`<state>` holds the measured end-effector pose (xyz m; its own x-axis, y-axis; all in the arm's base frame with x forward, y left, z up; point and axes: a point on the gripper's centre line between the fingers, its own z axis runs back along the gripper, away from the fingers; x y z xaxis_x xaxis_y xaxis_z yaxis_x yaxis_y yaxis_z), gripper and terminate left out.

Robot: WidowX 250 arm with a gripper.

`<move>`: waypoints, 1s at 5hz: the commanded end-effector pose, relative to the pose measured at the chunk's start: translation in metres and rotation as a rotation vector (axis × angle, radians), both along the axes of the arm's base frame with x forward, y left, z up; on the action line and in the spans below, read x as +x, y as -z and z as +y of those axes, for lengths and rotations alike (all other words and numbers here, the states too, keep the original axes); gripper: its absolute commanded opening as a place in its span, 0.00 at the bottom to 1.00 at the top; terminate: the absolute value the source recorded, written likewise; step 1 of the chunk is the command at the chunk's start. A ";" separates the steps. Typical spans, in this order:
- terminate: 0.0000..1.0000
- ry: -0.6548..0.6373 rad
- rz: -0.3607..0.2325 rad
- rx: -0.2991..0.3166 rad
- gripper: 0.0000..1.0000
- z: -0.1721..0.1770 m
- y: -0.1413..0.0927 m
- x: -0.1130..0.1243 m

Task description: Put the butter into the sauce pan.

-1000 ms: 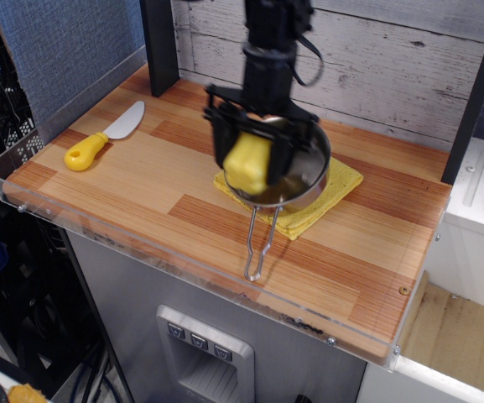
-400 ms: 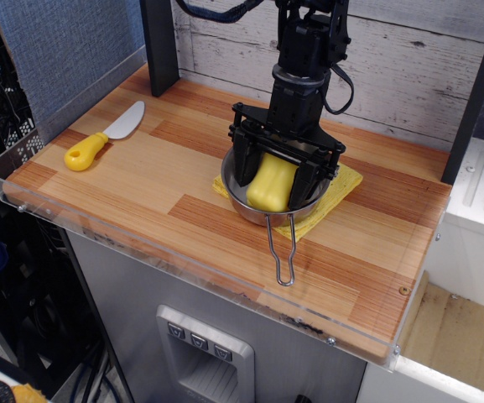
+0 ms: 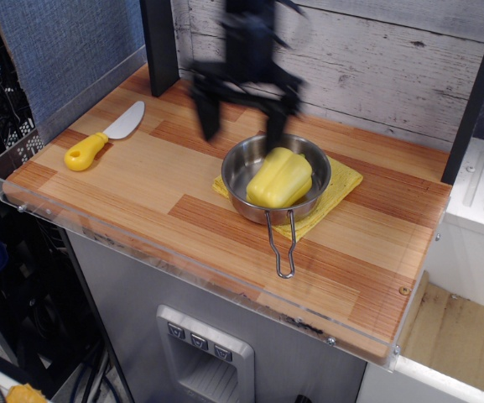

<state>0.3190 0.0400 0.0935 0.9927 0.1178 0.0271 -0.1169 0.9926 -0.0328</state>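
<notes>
Now | butter [image 3: 279,178]: glossy yellow, lobed, inside sauce pan [image 3: 315,159] | tool [image 3: 242,113]: blurred, spread wide, empty

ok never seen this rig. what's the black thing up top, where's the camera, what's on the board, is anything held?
The blurred black shape is the arm's claw, a two-fingered grabber hanging from the robot arm. Its fingers are spread apart and hold nothing. There is one camera, looking down at the wooden counter from the front and above. On it, the sauce pan sits on a yellow cloth, its wire handle pointing toward the camera. The butter, a yellow lump, lies inside the pan. A yellow-handled toy knife lies off to the left, apart from the rest.
</notes>
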 end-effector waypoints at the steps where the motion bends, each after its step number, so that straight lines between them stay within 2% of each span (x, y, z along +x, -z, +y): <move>1: 0.00 -0.151 -0.094 -0.022 1.00 0.051 -0.045 -0.017; 2: 0.00 -0.118 -0.077 0.000 1.00 0.050 -0.043 -0.012; 3: 0.00 -0.050 -0.085 0.066 1.00 0.043 -0.046 -0.005; 4: 0.00 -0.004 -0.079 0.092 1.00 0.042 -0.047 -0.001; 5: 0.00 -0.001 -0.060 0.146 1.00 0.044 -0.048 0.001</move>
<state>0.3274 0.0796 0.1306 0.9919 0.1110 0.0625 -0.1167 0.9883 0.0982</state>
